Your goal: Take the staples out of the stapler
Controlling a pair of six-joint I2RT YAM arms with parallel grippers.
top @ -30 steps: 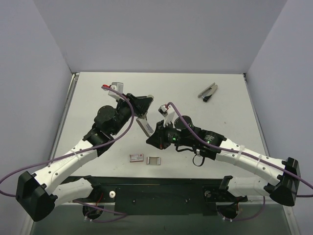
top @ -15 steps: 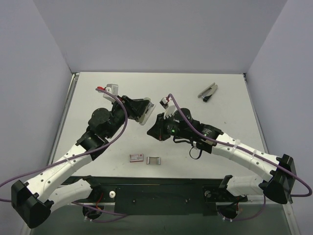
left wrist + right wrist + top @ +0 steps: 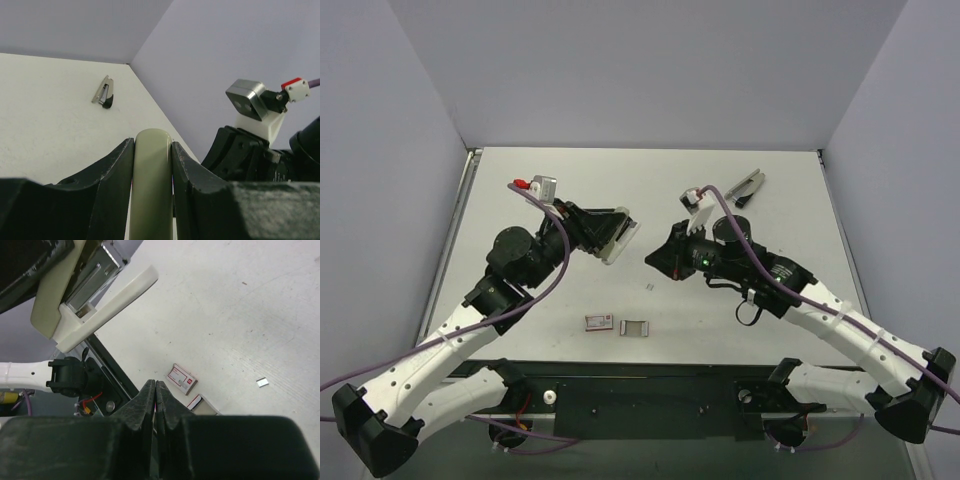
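Note:
My left gripper [image 3: 605,232] is shut on the stapler [image 3: 622,240] and holds it above the table's middle. In the left wrist view the pale grey-green shell [image 3: 152,175] stands clamped between the two fingers of the left gripper [image 3: 152,144]. The right wrist view shows the stapler hinged open: the shell bar [image 3: 112,297] swings away from the silver inner bar [image 3: 95,272]. My right gripper [image 3: 657,260] hangs a short way right of the stapler, apart from it. The right gripper [image 3: 155,383] is shut, fingers pressed together, nothing seen between them. A small silver staple piece [image 3: 651,288] lies on the table below them.
A red-and-white box [image 3: 598,322] and its slid-out tray [image 3: 634,327] lie near the front edge. A metal staple remover [image 3: 745,187] rests at the back right, also the staple remover [image 3: 104,92] in the left wrist view. Walls enclose the table on three sides.
My right gripper has drawn back to the right, away from the stapler. The left gripper has lifted and moved the stapler slightly toward the front. A small silver piece now shows on the table.

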